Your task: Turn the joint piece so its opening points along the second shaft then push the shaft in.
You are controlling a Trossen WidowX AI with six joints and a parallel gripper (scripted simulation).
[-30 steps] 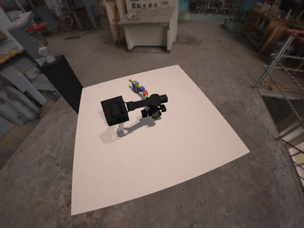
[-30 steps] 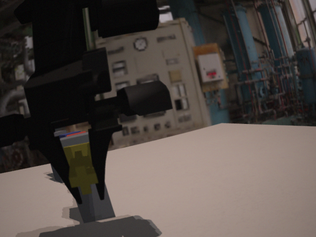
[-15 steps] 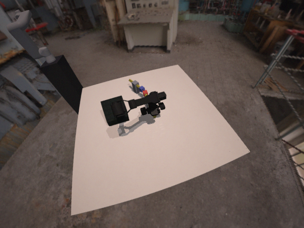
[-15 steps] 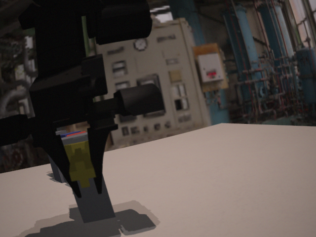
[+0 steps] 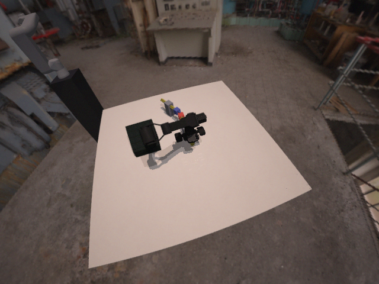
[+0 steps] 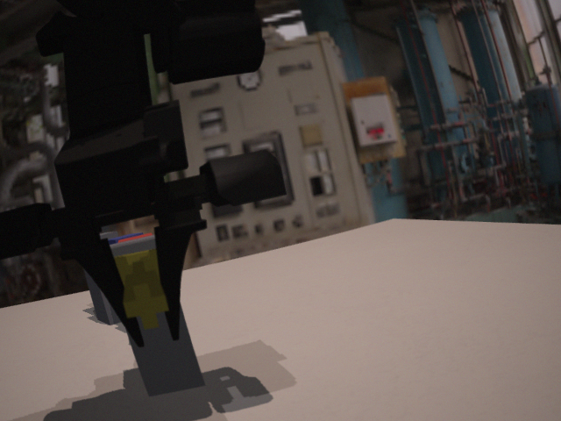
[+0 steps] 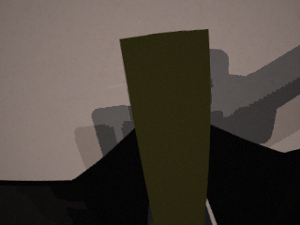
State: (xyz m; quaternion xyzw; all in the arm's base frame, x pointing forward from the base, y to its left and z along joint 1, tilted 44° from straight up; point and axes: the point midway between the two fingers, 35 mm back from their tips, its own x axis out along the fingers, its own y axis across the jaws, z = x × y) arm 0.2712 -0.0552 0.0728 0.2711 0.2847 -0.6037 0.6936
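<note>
My gripper (image 6: pixel 157 340) (image 7: pixel 167 127) is shut on the second shaft (image 6: pixel 144 289) (image 7: pixel 171 94), a yellow bar, near its outer end. The shaft runs from the fingers into the second block (image 6: pixel 171 364), grey and upright, just behind them. The first block (image 5: pixel 168 108) (image 6: pixel 101 301) stands farther back with the first shaft (image 5: pixel 163 100), also yellow, through it. On that shaft's end is a blue hinge part (image 5: pixel 176 110), then the red joint piece (image 5: pixel 181 115). A bit of yellow shows at the red piece, but its opening and how deep the shaft sits cannot be told.
The arm's dark base (image 5: pixel 142 139) stands left of the blocks on the pale table top (image 5: pixel 195 195). The arm reaches over the second block and hides it in the top view. A black pedestal (image 5: pixel 77 100) stands beyond the table's left corner.
</note>
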